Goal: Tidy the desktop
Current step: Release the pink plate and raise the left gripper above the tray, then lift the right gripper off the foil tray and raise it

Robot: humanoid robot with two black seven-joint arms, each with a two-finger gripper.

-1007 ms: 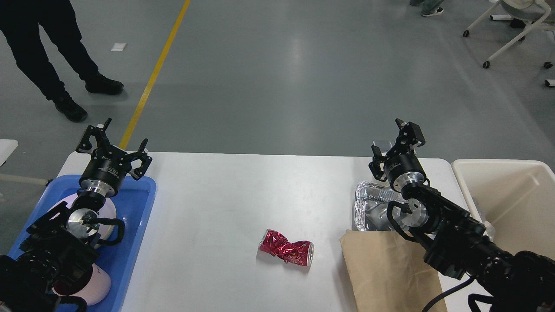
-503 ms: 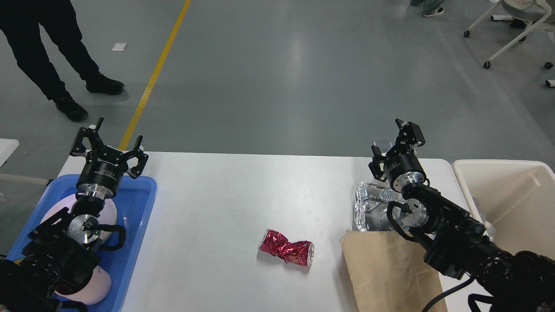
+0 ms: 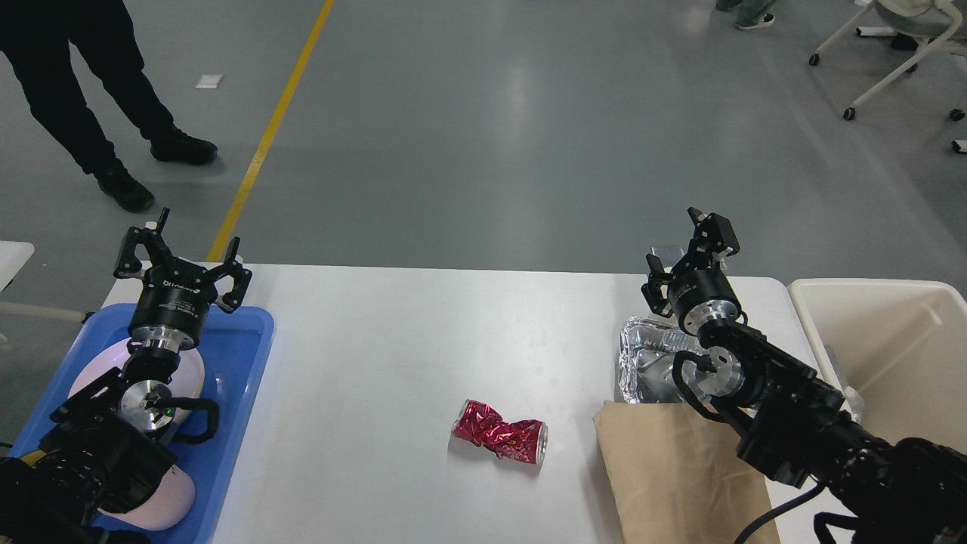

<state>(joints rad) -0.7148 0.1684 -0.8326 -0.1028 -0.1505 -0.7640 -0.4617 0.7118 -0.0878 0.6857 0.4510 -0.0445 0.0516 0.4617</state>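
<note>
Across the lower half of the head view, the desktop (image 3: 378, 355) is lying as a wide white slab between the two arms. Near its front middle, a crushed red can (image 3: 500, 436) is resting on its side, in the same spot as a second ago. To the right, a crumpled foil tray (image 3: 642, 363) is sitting just behind a brown paper bag (image 3: 672, 476), whose far edge is touching it; neither has shifted. At the right edge a beige bin (image 3: 891, 347) is standing beside the tabletop.

On the left, a blue tray (image 3: 242, 355) is holding pale pink dishes (image 3: 193, 374), partly hidden by the arm. The left gripper (image 3: 181, 253) is hovering over the tray's far edge with its fingers spread wide and nothing between them. Compared with the earlier frames, it has been drifting leftward and slightly away, so more of the tray's inner corner is now showing.

The right gripper (image 3: 691, 253) is hanging above the far right part of the desktop, just behind the foil tray, fingers parted and holding nothing; it has not moved. On the grey floor beyond, a person's dark legs (image 3: 83, 98) are standing near a yellow line (image 3: 272, 128).
</note>
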